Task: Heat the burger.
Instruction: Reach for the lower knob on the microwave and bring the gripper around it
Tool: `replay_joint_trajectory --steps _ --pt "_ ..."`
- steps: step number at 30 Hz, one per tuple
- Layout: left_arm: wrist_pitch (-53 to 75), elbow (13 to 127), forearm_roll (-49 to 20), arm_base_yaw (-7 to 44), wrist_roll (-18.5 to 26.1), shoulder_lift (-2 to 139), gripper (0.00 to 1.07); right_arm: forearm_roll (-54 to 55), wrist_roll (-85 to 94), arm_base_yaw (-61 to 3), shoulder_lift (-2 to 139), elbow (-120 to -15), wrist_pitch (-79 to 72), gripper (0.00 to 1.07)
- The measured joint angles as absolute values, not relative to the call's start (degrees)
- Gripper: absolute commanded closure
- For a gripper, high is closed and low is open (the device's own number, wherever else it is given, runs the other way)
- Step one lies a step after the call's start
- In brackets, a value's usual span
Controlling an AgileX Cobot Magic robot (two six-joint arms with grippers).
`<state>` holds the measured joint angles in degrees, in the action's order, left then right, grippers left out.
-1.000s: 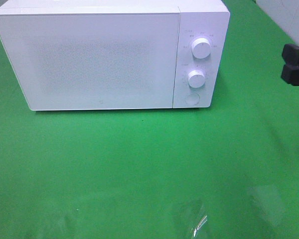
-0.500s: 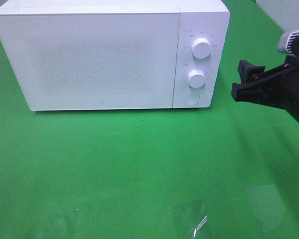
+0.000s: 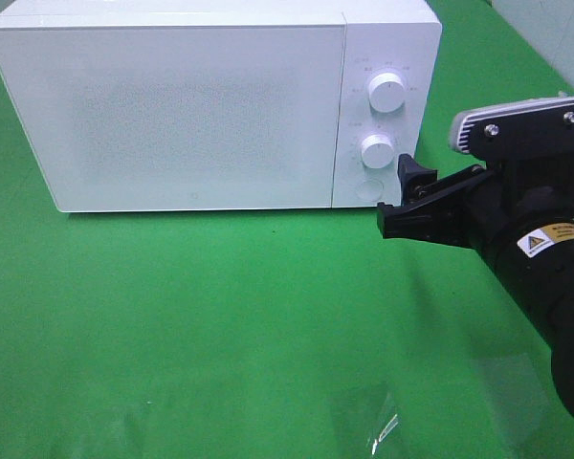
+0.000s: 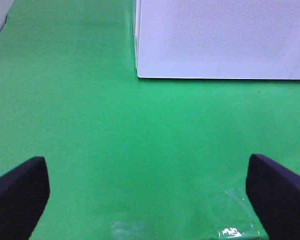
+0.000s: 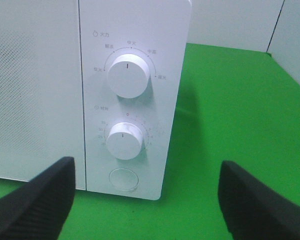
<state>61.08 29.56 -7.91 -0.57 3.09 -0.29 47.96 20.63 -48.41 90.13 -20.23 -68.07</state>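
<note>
Facing microwave knobs [image 3: 387,93], R gripper [image 3: 398,197] spread, door [image 3: 172,115] closed

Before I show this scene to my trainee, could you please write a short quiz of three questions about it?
1. True or false: the microwave door stands open.
2. How many round knobs does the control panel carry? A. one B. two C. four
3. Fill in the missing word: the right tool, close to the control panel, has its jaws ____ and holds nothing.

Key: 1. False, the door is shut. 2. B. 3. open.
</note>
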Motion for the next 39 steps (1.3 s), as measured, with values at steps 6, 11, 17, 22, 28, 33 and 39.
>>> replay_joint_trajectory --steps 6,11,17,22,28,33,39 --pt "61.08 29.56 -7.91 -0.57 3.09 -0.29 0.06 48.19 19.48 -48.76 92.93 -20.34 -69.04 0.32" --pt "61.08 29.56 -7.91 -0.57 3.09 -0.29 0.06 48.30 18.51 -48.76 94.25 -21.26 -69.04 0.32" --pt "61.08 29.56 -7.91 -0.57 3.09 -0.29 0.06 48.30 18.51 -48.76 95.68 -22.69 -69.04 0.32" --pt "61.08 29.56 -7.91 -0.57 3.09 -0.29 0.06 47.61 17.76 -48.07 99.29 -25.67 -69.04 0.32" --pt "61.08 29.56 -7.91 -0.57 3.09 -0.29 0.06 45.26 15.64 -44.86 101.53 -28.65 -69.10 0.32" --pt "61.08 29.56 -7.91 -0.57 3.09 -0.29 0.06 43.77 15.58 -42.91 104.11 -31.23 -69.10 0.32" --pt "61.08 29.56 -7.91 -0.57 3.09 -0.29 0.06 43.26 15.58 -41.65 106.63 -33.69 -69.04 0.32"
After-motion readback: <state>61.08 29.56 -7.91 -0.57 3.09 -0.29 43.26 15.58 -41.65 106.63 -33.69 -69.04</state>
